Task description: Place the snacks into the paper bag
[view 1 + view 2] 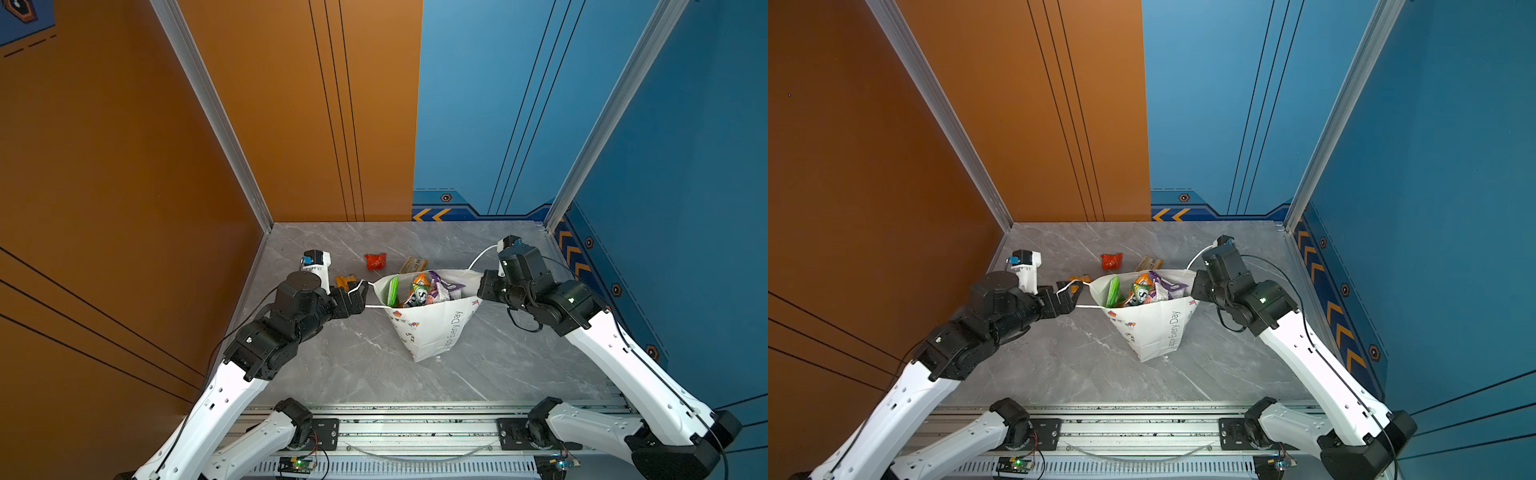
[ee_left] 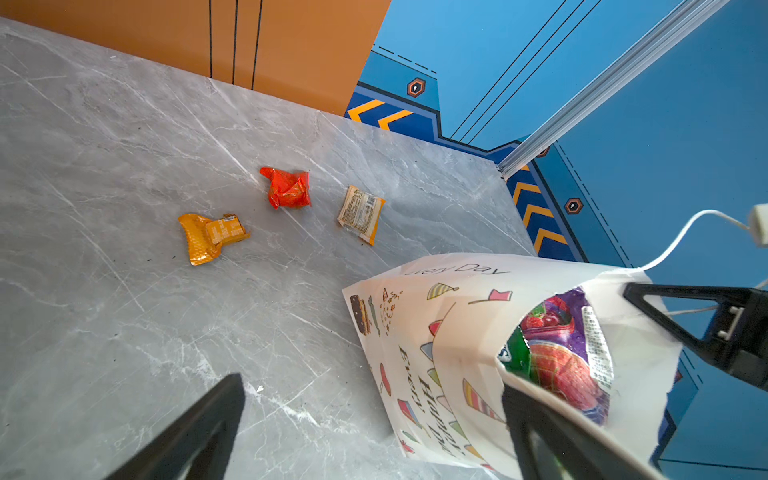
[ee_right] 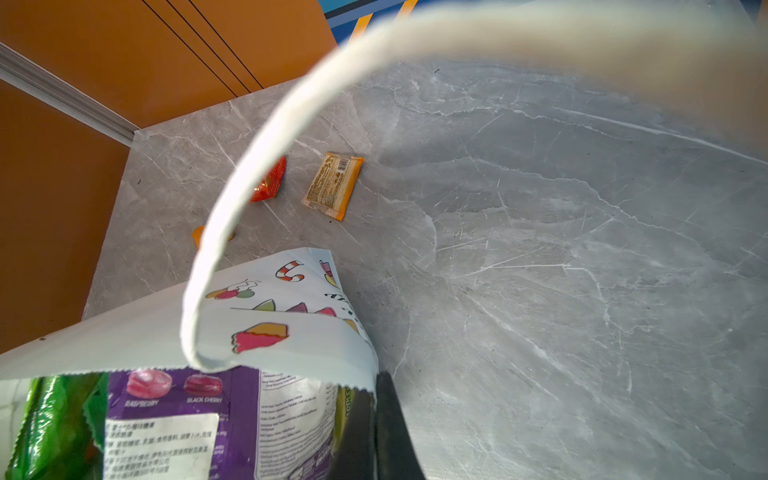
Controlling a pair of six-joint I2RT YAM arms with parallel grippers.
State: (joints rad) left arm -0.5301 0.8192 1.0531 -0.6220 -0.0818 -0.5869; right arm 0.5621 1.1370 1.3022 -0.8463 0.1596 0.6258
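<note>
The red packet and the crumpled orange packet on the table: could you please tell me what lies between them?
Nothing; only bare table separates the red packet from the orange packet, as the left wrist view shows.

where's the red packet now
In a top view the red packet lies left of centre behind the bag, between the orange packet and tan packet.

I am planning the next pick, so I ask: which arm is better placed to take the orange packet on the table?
Left. The left tool is open and the orange packet lies close beside it. The right tool is shut on the rim of the paper bag, across the bag from that packet.
</note>
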